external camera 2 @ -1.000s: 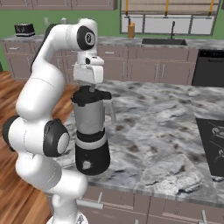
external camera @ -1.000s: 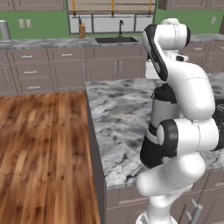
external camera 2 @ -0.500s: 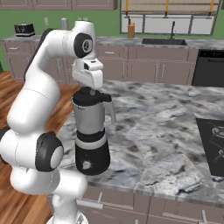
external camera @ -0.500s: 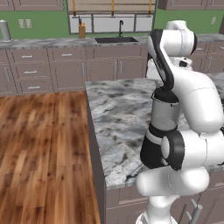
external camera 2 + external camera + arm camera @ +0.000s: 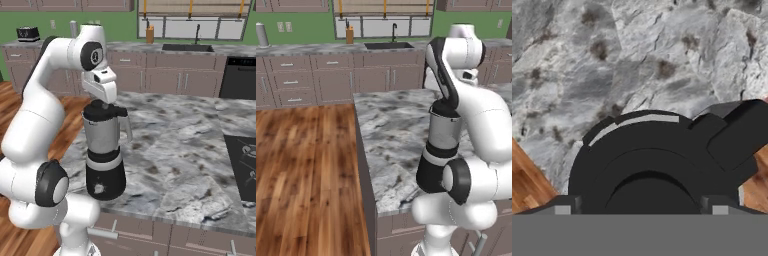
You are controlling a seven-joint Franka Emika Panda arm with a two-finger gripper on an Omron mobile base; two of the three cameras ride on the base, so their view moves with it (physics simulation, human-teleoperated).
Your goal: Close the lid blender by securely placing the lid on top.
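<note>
Claw [image 5: 104,103] hovered right over the lid [image 5: 102,111], jaws spread wide and gripping nothing, tips flanking the dark cap in the hand view. That lid [image 5: 652,165] sat on top of the blender [image 5: 104,150], covering the jar's rim. Blender stood upright near the front edge of the marbled tabletop [image 5: 190,145], handle pointing toward the stove side.

The tabletop [image 5: 190,145] looks like polished grey-veined marble. The blender [image 5: 104,150] has a opaque silver jar over a glossy black plastic base; its lid [image 5: 657,170] looks matt black. Floor [image 5: 301,170]: varnished wood planks.
</note>
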